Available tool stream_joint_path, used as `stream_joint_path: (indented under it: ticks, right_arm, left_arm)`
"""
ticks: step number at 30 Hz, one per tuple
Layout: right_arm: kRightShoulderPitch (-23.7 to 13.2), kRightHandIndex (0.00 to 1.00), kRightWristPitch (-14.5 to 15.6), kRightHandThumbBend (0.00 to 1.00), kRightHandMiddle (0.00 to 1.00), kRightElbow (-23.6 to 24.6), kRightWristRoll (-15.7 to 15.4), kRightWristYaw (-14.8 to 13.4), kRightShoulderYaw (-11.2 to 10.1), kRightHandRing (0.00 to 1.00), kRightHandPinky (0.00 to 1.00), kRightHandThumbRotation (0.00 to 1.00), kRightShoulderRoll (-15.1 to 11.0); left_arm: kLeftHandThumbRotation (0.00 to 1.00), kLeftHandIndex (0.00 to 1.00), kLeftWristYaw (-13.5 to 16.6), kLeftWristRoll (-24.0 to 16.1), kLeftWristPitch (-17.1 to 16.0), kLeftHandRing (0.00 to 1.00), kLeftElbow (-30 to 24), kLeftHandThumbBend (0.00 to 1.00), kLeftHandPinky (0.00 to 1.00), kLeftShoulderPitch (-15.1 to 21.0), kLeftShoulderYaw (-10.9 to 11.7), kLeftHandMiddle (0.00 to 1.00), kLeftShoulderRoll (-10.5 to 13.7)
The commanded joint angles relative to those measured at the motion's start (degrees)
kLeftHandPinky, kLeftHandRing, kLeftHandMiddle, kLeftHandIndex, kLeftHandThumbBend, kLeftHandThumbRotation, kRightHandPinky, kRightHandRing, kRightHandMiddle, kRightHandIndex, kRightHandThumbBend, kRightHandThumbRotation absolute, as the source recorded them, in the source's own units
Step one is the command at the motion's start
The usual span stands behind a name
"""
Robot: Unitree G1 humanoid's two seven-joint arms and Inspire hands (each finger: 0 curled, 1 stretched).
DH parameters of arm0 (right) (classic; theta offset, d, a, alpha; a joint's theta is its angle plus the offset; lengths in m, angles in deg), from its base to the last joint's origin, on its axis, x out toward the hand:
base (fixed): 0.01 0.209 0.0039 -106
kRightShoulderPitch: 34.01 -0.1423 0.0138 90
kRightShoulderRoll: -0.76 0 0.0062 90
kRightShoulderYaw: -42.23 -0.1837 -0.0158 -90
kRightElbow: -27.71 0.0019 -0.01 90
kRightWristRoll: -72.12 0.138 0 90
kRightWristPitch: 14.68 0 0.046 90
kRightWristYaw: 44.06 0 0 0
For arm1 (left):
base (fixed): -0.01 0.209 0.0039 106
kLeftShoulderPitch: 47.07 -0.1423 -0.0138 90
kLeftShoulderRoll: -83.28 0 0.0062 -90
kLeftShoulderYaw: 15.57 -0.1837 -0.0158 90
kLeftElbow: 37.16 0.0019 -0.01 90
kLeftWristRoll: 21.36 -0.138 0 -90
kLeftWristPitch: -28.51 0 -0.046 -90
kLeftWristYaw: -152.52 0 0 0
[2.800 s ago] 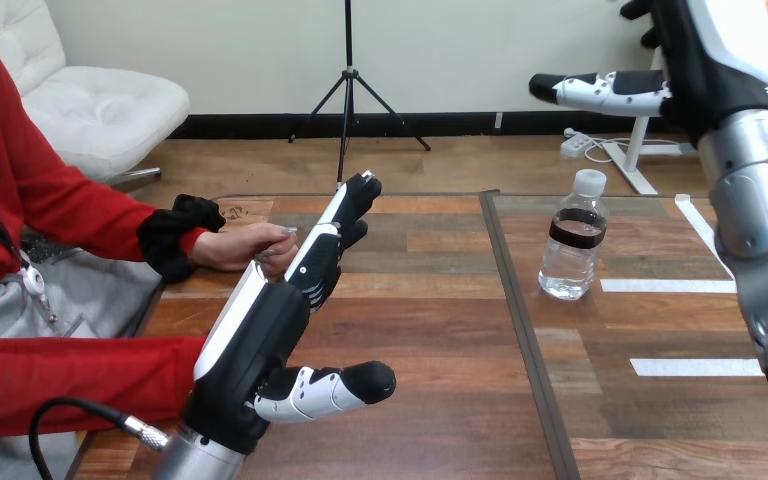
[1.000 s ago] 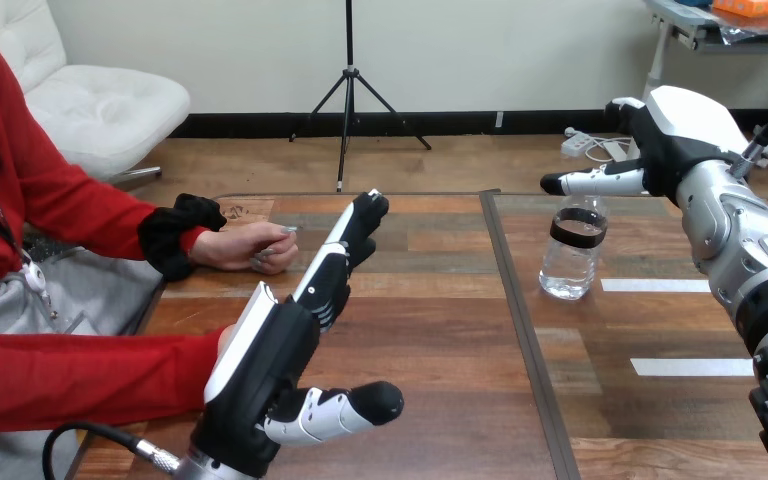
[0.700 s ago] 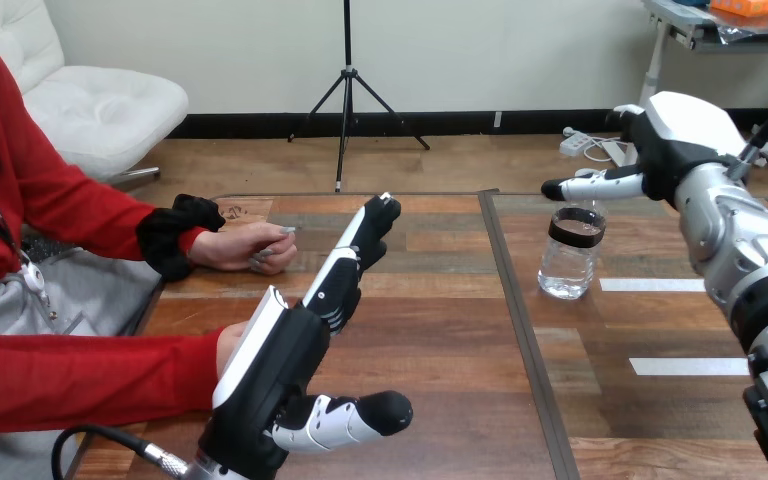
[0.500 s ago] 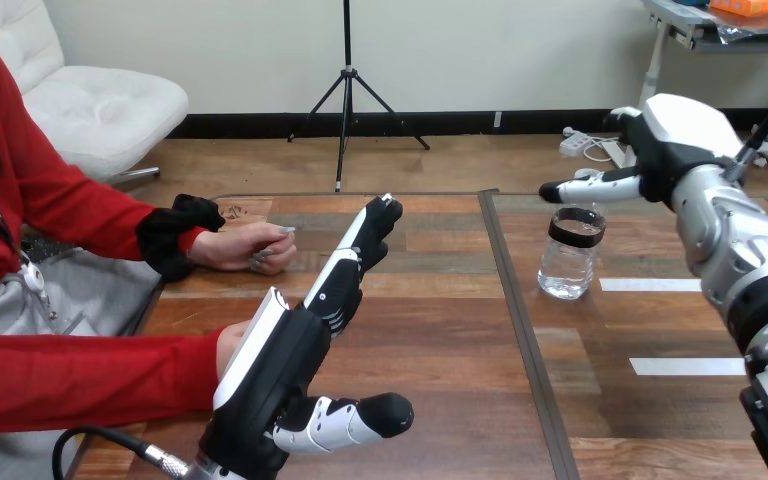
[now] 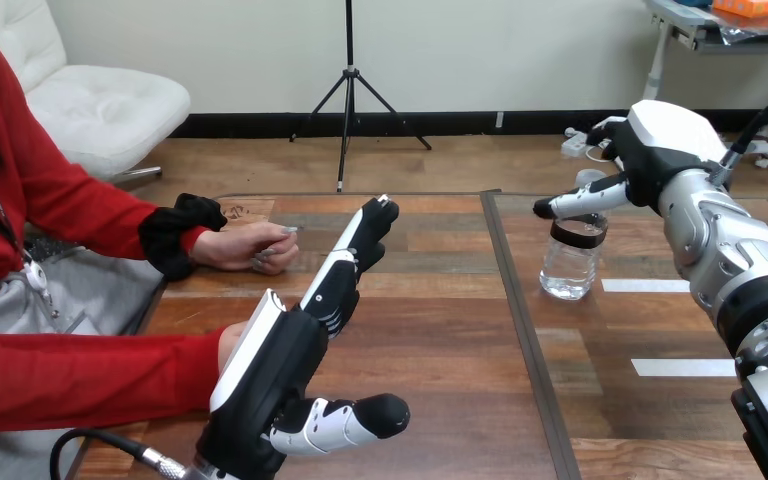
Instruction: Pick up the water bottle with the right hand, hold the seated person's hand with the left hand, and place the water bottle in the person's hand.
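Head view puts the water bottle (image 5: 570,258) upright on the table (image 5: 430,310), right of the centre seam and well apart from the person's hand (image 5: 250,248) resting at the left side. Your right hand (image 5: 650,160) hovers at the bottle's top, fingers uncurled and thumb stretched across in front of the neck, closed on nothing; you cannot tell whether the thumb touches. Your left hand (image 5: 295,345) hangs straight-fingered over the near left of the table, holding nothing. Judge the bottle as fairly light: clear thin plastic that will likely dent under a hard squeeze and slip along its smooth wall. Wrap the body at or just below the dark label band, not the cap, where it could swing.
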Motion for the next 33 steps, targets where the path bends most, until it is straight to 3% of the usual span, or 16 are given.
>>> stream_joint_path:
  ticks: [1,11,23,33]
  right_arm:
    - [-2.8,0.74,-1.6,1.0,0.61,-0.1,1.3,-2.3,-0.8,0.55,0.42,0.38,0.6]
    - [-2.0,0.69,-1.8,1.0,0.53,-0.3,1.8,-0.9,-0.5,0.45,0.35,0.29,0.8]
    - [-1.4,0.65,-1.6,1.0,0.56,-0.6,0.8,1.4,1.1,0.51,0.43,0.21,0.8]
    - [-0.3,0.58,-1.8,1.0,0.56,-0.7,1.0,2.4,1.2,0.5,0.41,0.13,0.6]
  left_arm:
    - [0.74,1.0,0.3,0.7,-0.5,1.0,-3.0,1.0,0.98,0.7,-0.3,1.0,-0.1]
    - [0.74,1.0,0.4,0.5,-0.6,1.0,-3.0,1.0,0.98,0.6,-0.3,1.0,-0.2]
    - [0.76,1.0,0.5,0.4,-0.7,1.0,-3.1,1.0,0.97,0.7,-0.5,1.0,-0.5]
    - [0.76,1.0,0.6,0.4,-0.4,1.0,-3.8,1.0,0.96,0.5,-0.7,1.0,-0.6]
